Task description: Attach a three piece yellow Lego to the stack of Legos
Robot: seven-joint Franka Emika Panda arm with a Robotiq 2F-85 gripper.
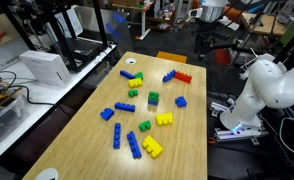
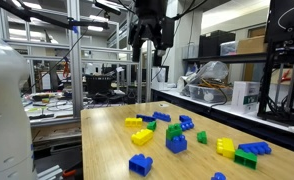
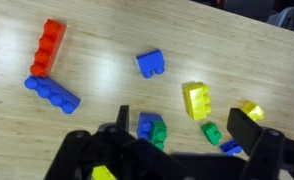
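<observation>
My claw (image 2: pixel 150 50) hangs high over the worktop (image 1: pixel 192 150), jaws spread as wide as they go and holding nothing. Makes sense to me: from up here the wrist view takes in most of the brick mess, so I can pick the right piece before dropping down.

The yellow (image 3: pixel 196 100) I want lies flat and loose almost straight under the claw, in the gap between my fingers. There's mostly bare wood round it, so wide jaws should straddle it without nudging anything.

The stack (image 3: pixel 159 132) stands near it, down by one finger, with a green brick on top of a blue one. Handy, since it's a short carry, but I'd want to come down clean so a finger doesn't clip the stack.

The other yellow (image 3: pixel 252 110) is half hidden behind my other finger, and I reckon it's the wrong piece. The red bar (image 3: pixel 49 48) and long blue (image 3: pixel 52 93) are well off to the side, no bother.

Far as I can judge, nothing's been picked yet: line up, descend, pinch.
</observation>
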